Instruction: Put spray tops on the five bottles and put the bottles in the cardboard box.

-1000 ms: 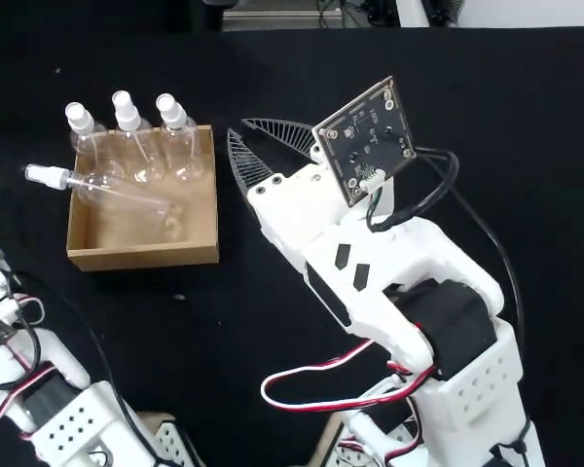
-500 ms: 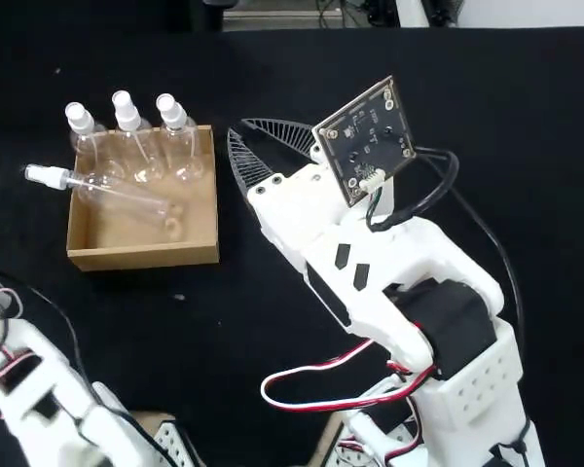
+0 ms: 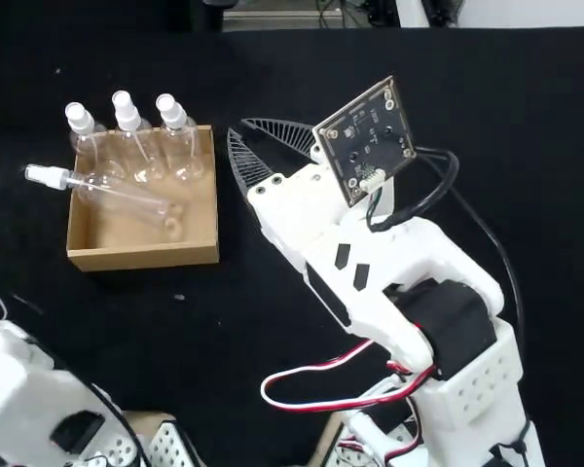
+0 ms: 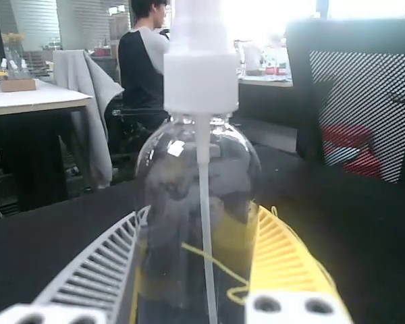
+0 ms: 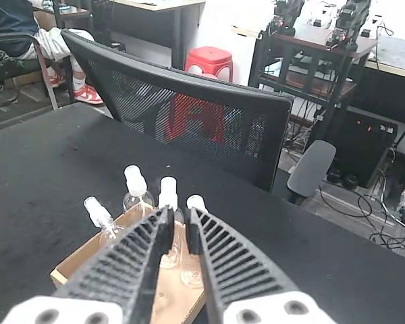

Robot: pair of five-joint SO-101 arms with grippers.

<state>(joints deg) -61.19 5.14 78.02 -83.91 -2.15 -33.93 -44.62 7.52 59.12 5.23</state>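
A clear bottle (image 4: 196, 196) with a white spray top stands upright between the grey and yellow fingers of my left gripper (image 4: 201, 216), which is shut on it. The left arm's white body (image 3: 29, 409) shows at the near left corner of the table. The cardboard box (image 3: 141, 255) lies at the left. Three capped bottles (image 3: 127, 117) stand along its far wall, and a fourth bottle (image 3: 97, 185) lies tilted with its top over the left rim. My right gripper (image 3: 236, 131) hangs just right of the box, shut and holding nothing (image 5: 179, 212).
The right arm's body (image 3: 399, 292) and its cables take up the middle and near right of the black table. A mesh office chair (image 5: 189, 128) stands beyond the table's far edge. Bare black cloth stretches in front of the box.
In the high view the left arm has shifted down toward the near left corner, and its upper parts have left the picture's left edge. The right arm and the box have not moved.
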